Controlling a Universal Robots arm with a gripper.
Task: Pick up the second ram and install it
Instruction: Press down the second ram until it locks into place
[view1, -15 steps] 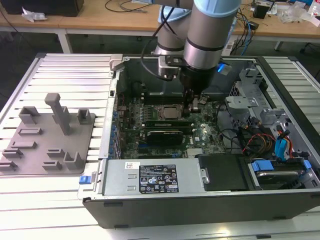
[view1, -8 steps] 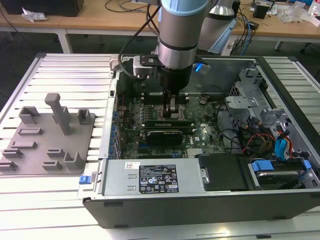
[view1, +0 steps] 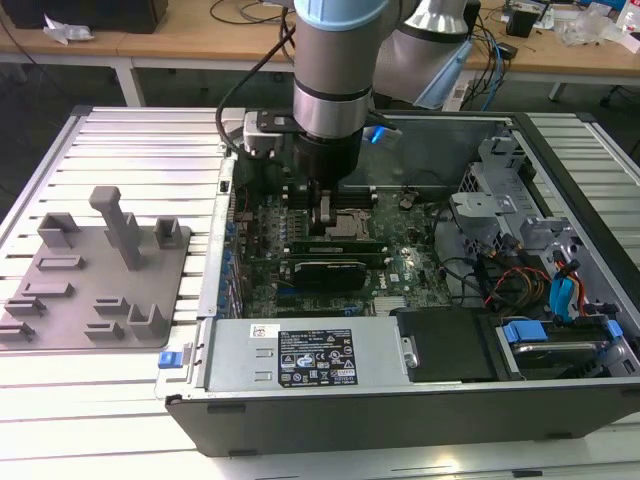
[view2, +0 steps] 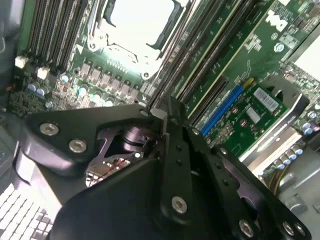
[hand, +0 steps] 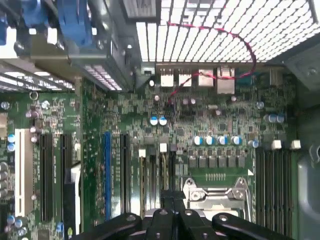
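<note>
The gripper (view1: 325, 222) hangs low inside the open case (view1: 400, 405), over the motherboard (view1: 420, 262) at the edge of the socket (view1: 352, 224) nearest the slots. In the exterior view a thin greenish strip, the ram (view1: 310, 243), runs along the slots right under the gripper, touching or nearly touching it; I cannot tell whether it is seated. The claw is shut, but I cannot tell whether it is grasping the ram. In both wrist views the gripper (view2: 161, 114) (hand: 170, 201) points down at the long black slots (hand: 156, 175) beside the socket (hand: 215, 192). On the exterior view's left, close beside the case, a grey holder plate (view1: 95, 275) lies on the slatted table (view1: 140, 150).
</note>
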